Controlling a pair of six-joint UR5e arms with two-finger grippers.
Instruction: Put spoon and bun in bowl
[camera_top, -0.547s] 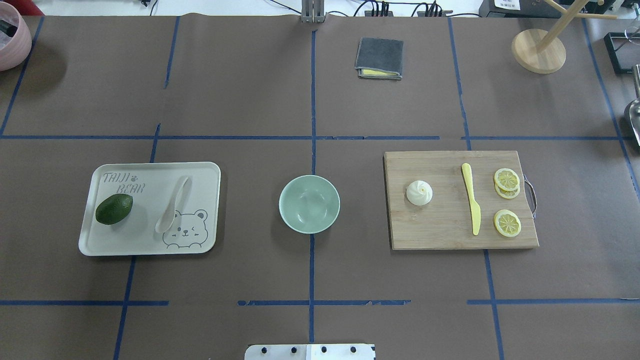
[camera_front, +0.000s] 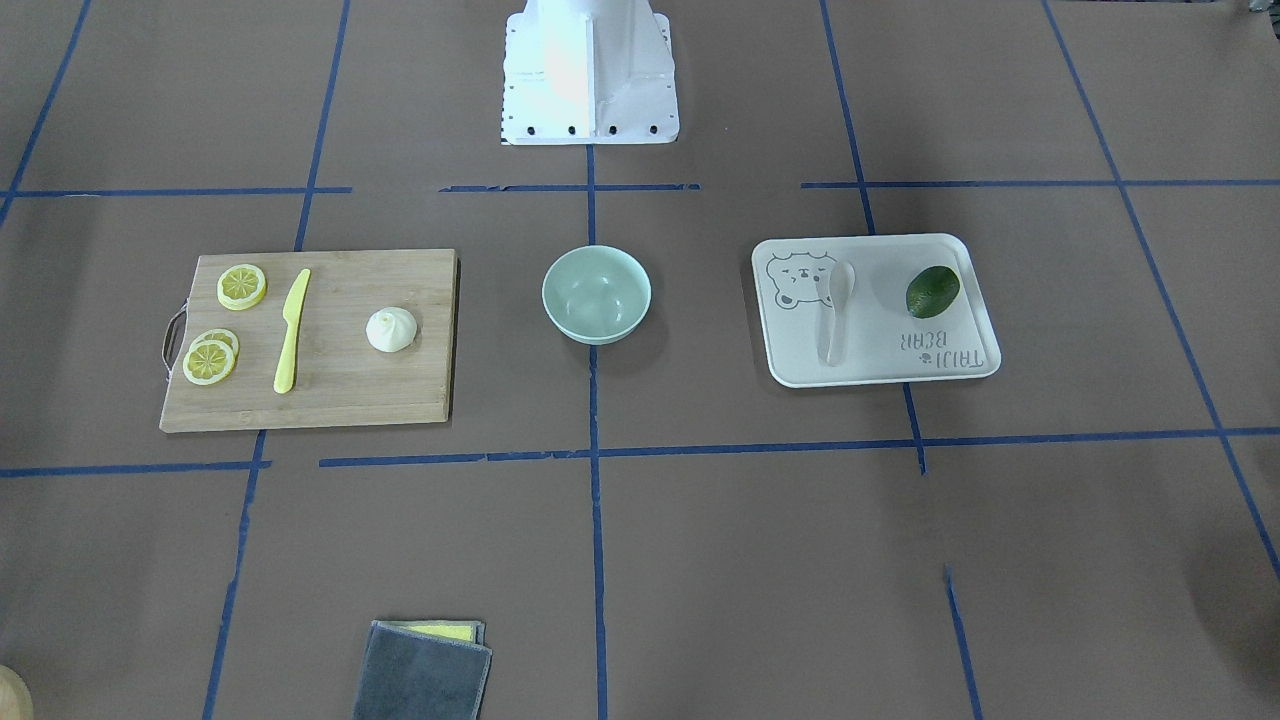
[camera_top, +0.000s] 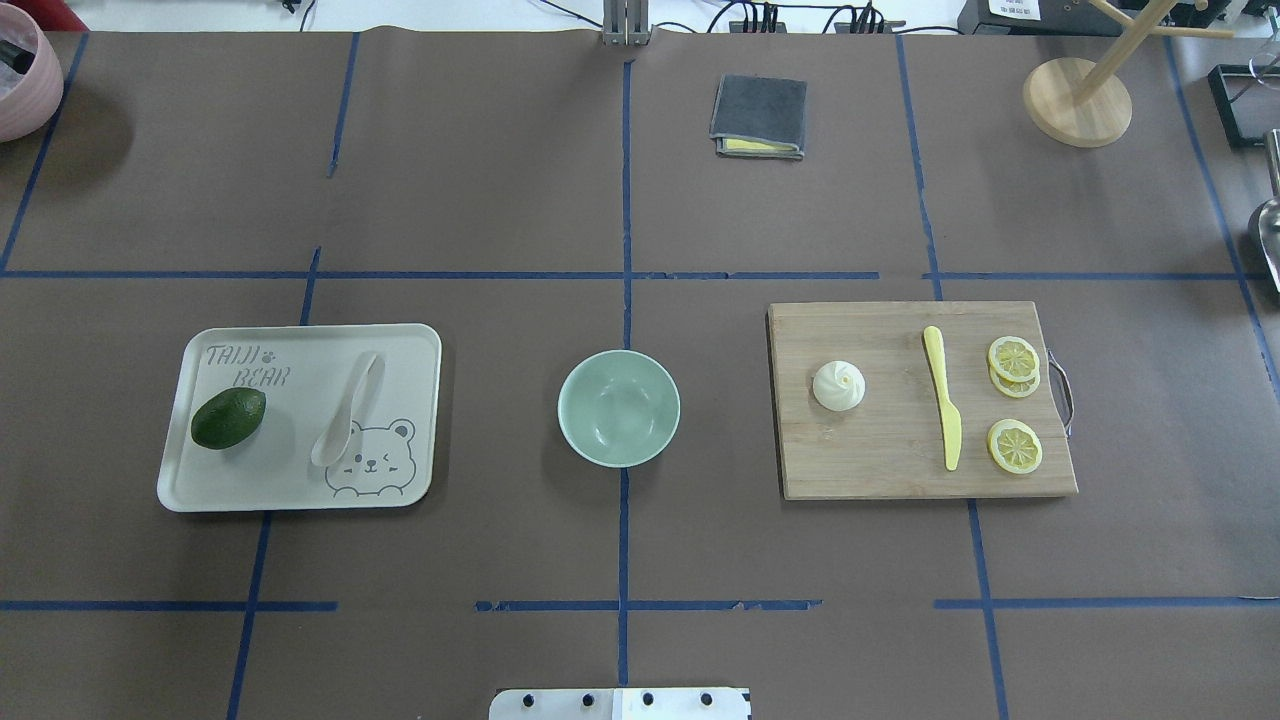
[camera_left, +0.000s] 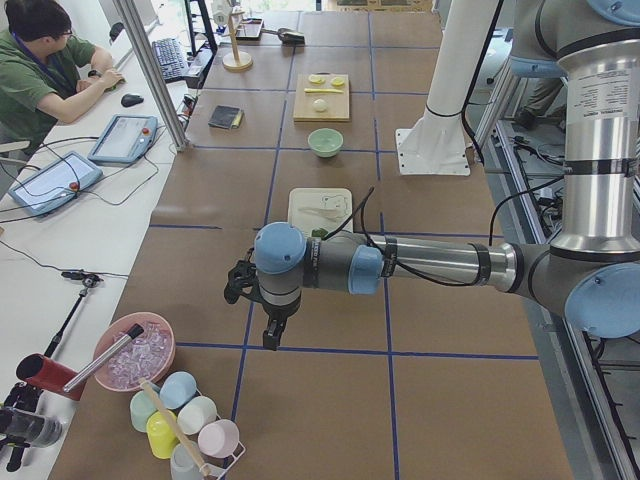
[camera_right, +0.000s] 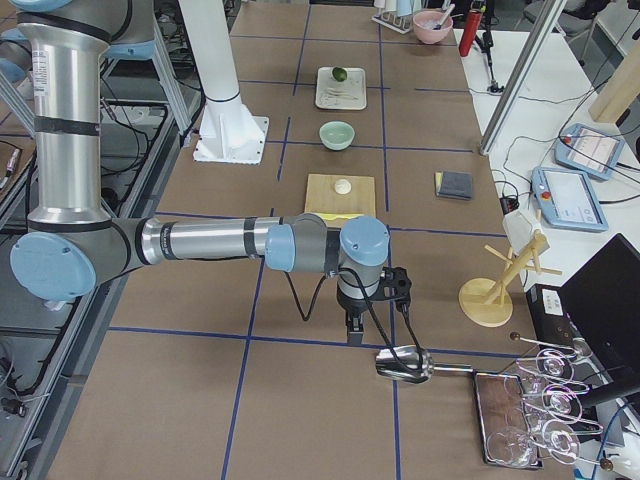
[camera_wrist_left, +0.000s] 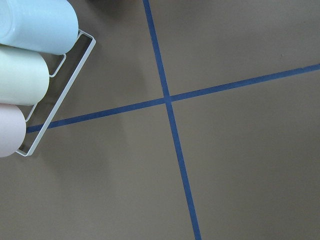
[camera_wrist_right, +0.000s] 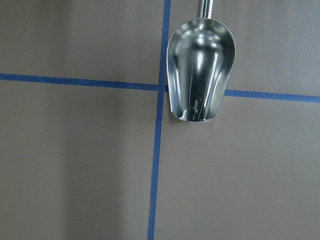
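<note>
Overhead sits behind the robot base (camera_top: 620, 704), looking forward and down on the desk (camera_top: 480, 180). Front-facing sits opposite and looks steeply down, so we see it mirrored. Both share the bowl (camera_top: 619, 407), tray (camera_top: 300, 485) and cutting board (camera_top: 880, 460). Side cameras look along the desk from high at each end, with the near arm large. Left wrist is close, straight down on blue tape (camera_wrist_left: 170, 100) and cups (camera_wrist_left: 22, 75). Right wrist is close over a metal scoop (camera_wrist_right: 201, 70), which we also find in the right side view.

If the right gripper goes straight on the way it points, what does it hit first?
Below the right gripper, likely the brown paper table cover by the blue tape cross; the shiny metal scoop lies beside that line.
</note>
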